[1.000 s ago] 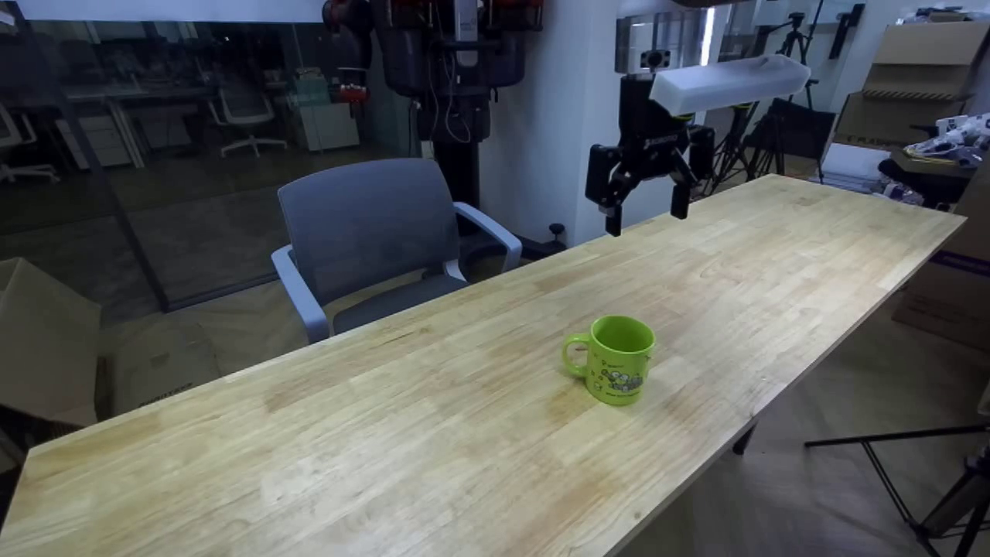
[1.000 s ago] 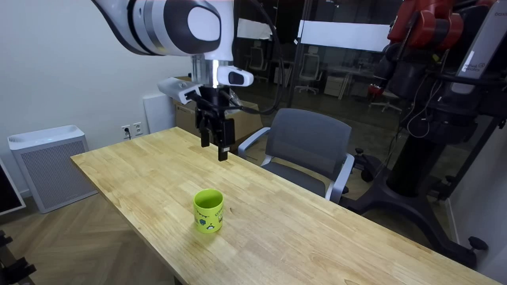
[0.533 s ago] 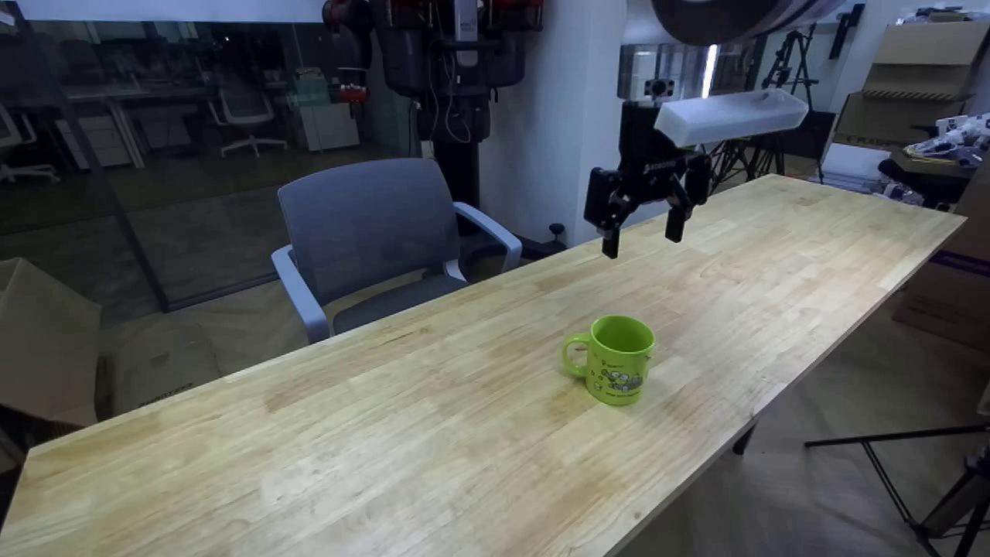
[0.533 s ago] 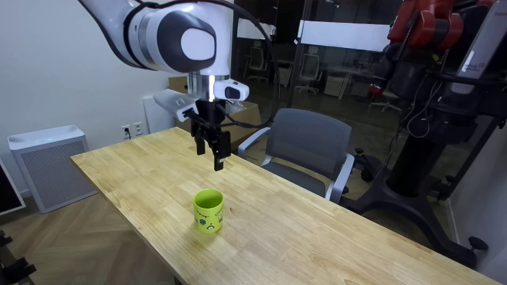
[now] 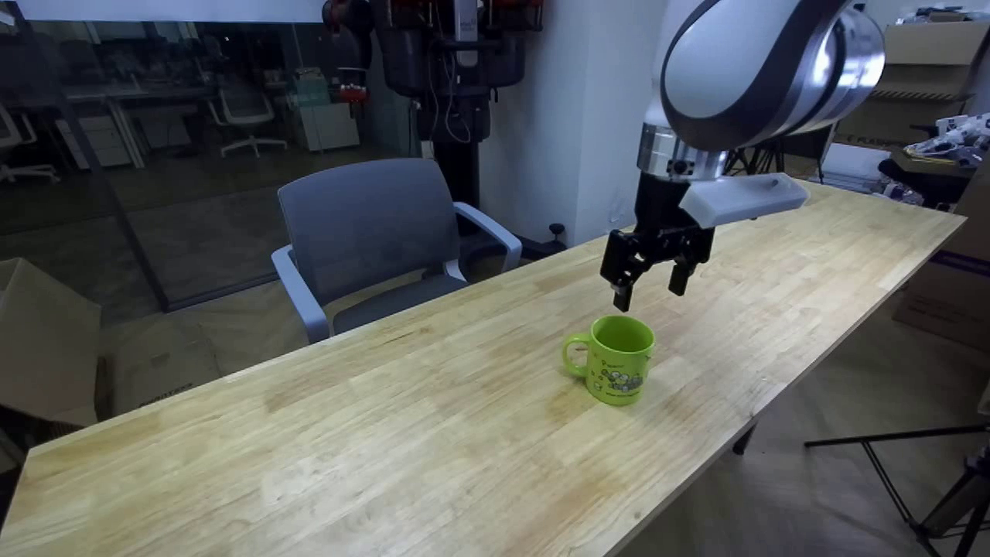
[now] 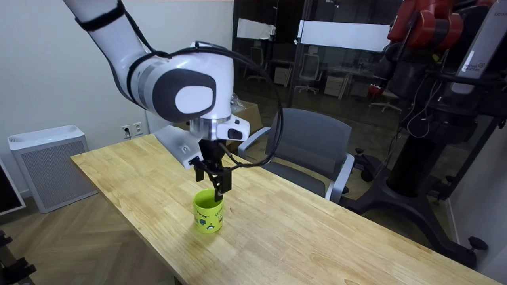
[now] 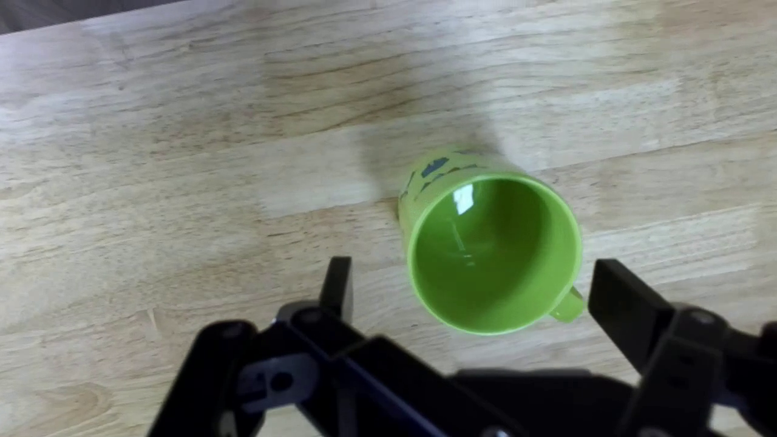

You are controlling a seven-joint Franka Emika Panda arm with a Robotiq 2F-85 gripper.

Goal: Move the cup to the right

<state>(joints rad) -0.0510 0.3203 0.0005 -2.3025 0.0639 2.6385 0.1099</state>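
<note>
Cup (image 5: 619, 362), upright, lime green, printed outside

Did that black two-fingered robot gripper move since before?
Yes, down: in both exterior views, the gripper has come closer to the long pale wooden table.

A long pale wooden table (image 5: 332, 456) runs through both exterior views, a grey mesh-backed office chair (image 5: 375, 228) standing at the table's edge. Behind a dark glass partition (image 5: 209, 201), a white swivel chair (image 5: 245, 110) shows dimly. In an exterior view, a boxy white appliance (image 6: 53, 168) (its front one broad grille (image 6: 57, 172)) stands on brown herringbone flooring (image 6: 91, 241) near a plain pale wall (image 6: 51, 75).
</note>
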